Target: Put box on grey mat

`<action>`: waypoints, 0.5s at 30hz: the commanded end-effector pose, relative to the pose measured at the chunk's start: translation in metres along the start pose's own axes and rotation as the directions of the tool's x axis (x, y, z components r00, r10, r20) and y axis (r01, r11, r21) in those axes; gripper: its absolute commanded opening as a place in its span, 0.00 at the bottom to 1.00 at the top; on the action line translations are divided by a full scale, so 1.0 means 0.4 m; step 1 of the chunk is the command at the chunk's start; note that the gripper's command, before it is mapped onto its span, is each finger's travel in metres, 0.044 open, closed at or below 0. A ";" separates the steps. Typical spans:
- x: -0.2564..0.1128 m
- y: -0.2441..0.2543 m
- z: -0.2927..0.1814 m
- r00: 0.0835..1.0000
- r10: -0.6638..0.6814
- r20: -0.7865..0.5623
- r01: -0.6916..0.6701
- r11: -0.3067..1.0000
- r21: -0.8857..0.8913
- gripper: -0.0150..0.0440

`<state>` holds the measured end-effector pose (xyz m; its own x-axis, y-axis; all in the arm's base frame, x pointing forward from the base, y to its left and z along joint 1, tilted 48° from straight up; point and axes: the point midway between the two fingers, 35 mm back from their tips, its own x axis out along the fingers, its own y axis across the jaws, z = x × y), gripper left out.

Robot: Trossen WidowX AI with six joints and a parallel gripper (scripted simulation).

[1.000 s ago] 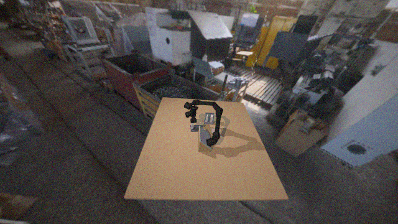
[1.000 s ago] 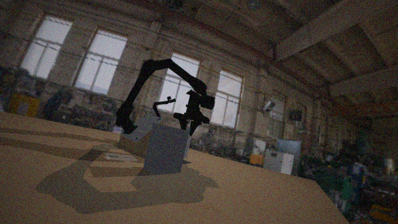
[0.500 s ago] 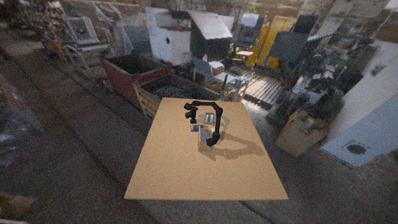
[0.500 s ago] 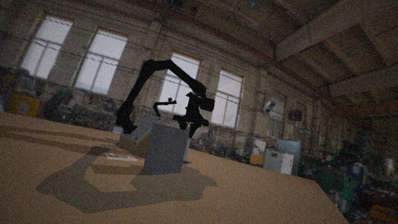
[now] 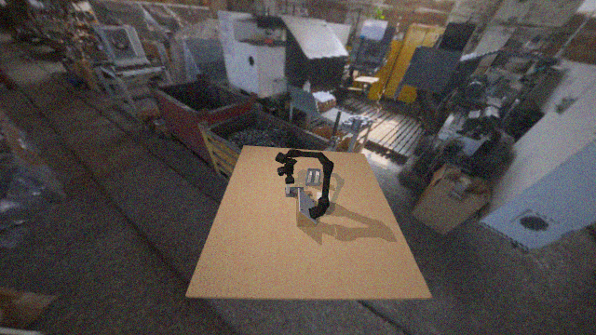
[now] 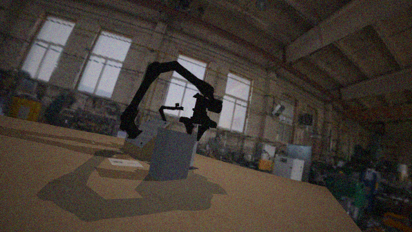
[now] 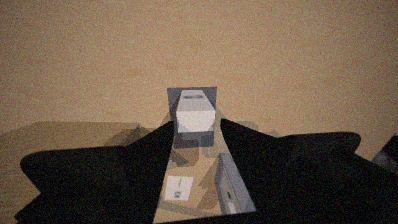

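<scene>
Shows the gripper (image 5: 290, 180) (image 6: 195, 136) (image 7: 197, 124) lowered at a pale box (image 5: 292, 191) (image 6: 195, 149) (image 7: 196, 120), with its fingers spread to either side and pinching nothing, to judge by slim gaps at the tips in the wrist view. Sits over the grey mat (image 5: 288, 194) (image 6: 194, 167) (image 7: 172, 95), that box, between the parted fingertips. Bears a small dark mark on one face, too blurred to read; cannot tell from it whether ER is printed there, nor whether the printed side points up. Near the mat in the top view, see the grey bin (image 5: 308, 172) (image 6: 172, 154), with two pale upright shapes inside, too small to show any code. On the table (image 5: 261, 261) (image 6: 257, 193) (image 7: 100, 60), note also a white label (image 6: 125, 162) (image 7: 179, 188), carrying dark printing in the wrist view, none of it legible. Beside the arm's foot, find a grey sloped plate (image 5: 306, 206) (image 6: 138, 140) (image 7: 233, 184). Can read no brand anywhere.
</scene>
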<state>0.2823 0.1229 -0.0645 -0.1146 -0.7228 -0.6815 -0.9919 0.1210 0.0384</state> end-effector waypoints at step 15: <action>-0.063 0.016 -0.004 0.977 -0.184 0.109 0.182 0.983 0.026 0.66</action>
<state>0.2788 0.1432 -0.0436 0.0890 -0.6487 -0.7558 -0.9935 -0.0034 -0.1142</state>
